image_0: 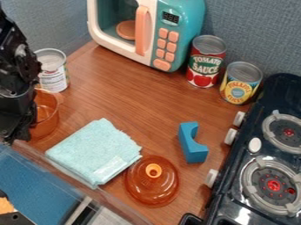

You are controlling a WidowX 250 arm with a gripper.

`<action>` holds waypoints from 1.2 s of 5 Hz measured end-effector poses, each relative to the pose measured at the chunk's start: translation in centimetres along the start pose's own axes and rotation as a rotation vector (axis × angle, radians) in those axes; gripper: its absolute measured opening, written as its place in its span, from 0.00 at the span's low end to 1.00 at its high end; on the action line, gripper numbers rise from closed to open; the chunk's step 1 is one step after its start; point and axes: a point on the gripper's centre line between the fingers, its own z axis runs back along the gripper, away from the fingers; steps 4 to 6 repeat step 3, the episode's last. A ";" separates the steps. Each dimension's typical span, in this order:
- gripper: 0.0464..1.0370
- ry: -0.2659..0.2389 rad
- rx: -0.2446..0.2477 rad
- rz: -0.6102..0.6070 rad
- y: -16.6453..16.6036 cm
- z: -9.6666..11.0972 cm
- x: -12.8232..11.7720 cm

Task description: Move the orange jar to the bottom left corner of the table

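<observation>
Jar (46,117) sits just beside my tool (13,134), partly hidden by it; I can't tell whether the tool is open or closed. The jar looks light, stiff and slick, so I'd pinch its wall. Well apart from the tool, the toy microwave (189,21) holds an orange disc (125,30).

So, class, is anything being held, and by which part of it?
That cannot be told: the tool overlaps the picture-left side of the orange jar, hiding whether it grips the jar there or just hangs beside it.
</observation>
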 end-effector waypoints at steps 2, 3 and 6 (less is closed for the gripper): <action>0.97 0.052 -0.026 0.029 -0.3 2.9 1.7; 0.97 0.063 -0.082 -0.021 -1.1 5.2 2.8; 0.97 0.063 -0.082 -0.021 -1.1 5.2 2.8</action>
